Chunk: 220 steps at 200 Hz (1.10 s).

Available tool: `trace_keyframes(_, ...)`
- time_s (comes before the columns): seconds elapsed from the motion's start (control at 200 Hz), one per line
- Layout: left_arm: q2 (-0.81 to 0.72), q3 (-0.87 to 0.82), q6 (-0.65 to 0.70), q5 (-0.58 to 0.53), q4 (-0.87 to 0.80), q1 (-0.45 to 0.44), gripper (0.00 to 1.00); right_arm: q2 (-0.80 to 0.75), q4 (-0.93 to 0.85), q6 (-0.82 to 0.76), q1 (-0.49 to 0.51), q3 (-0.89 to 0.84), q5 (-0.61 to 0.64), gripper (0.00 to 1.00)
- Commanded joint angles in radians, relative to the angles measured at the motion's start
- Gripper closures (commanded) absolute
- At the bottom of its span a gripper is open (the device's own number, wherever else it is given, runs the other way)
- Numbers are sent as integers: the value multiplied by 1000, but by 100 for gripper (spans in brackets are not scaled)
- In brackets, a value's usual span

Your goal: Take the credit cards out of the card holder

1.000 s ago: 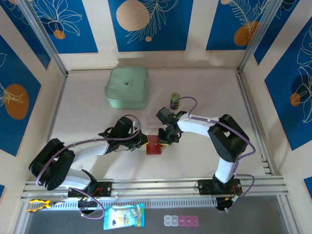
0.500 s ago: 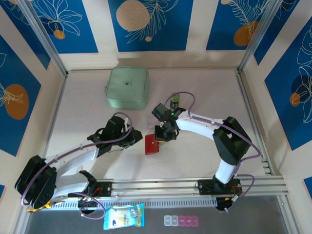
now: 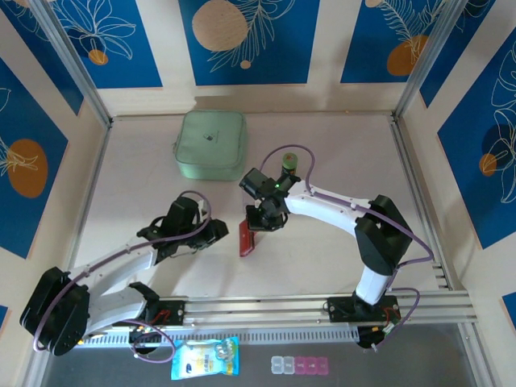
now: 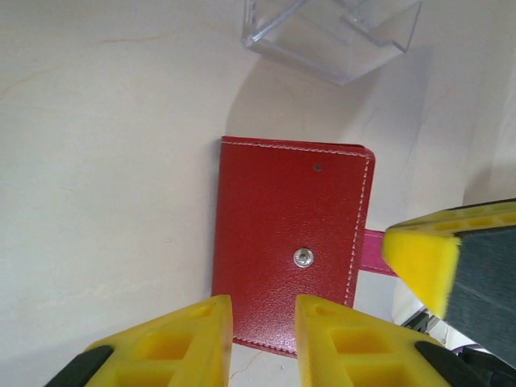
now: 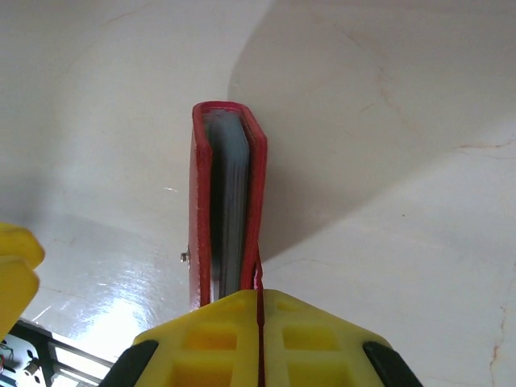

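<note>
The red card holder (image 3: 247, 239) stands on its edge on the table, folded nearly shut. My right gripper (image 3: 264, 223) is shut on its thin red strap tab, the strap pinched between the yellow fingers (image 5: 210, 339). In the right wrist view the card holder (image 5: 198, 201) shows end-on, with pale grey edges (image 5: 232, 218) stacked inside; I cannot tell the credit cards apart from the pockets. My left gripper (image 4: 264, 314) is open with nothing in it, just short of the holder's red face (image 4: 282, 210) with its metal snap (image 4: 303, 257). From above, the left gripper (image 3: 219, 231) is left of the holder.
A mint-green square case (image 3: 211, 143) lies at the back left and a small green can (image 3: 289, 164) behind the right arm. A clear plastic box (image 4: 330, 28) sits just beyond the holder. A packet (image 3: 205, 357) and a pill box (image 3: 300, 365) lie below the rail.
The left gripper let go of the holder, opened and drew back to the left. The right gripper carried the holder left and turned it from flat onto its edge.
</note>
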Motion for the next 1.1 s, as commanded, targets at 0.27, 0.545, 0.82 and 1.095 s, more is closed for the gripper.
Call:
trace_keyframes(0.27, -39, -22, 40, 29, -26, 25, 71, 57, -90, -9, 42, 117, 35, 97)
trace_keyframes(0.545, -39, -28, 49, 28, -34, 28, 70, 54, -99, -10, 44, 127, 39, 97)
trace_keyframes(0.82, -20, -32, 38, 36, -8, 28, 70, 51, -117, -24, 45, 144, 52, 97)
trace_keyframes(1.095, 33, -20, 46, 58, 12, 29, 71, 45, -107, -24, 45, 138, 50, 97)
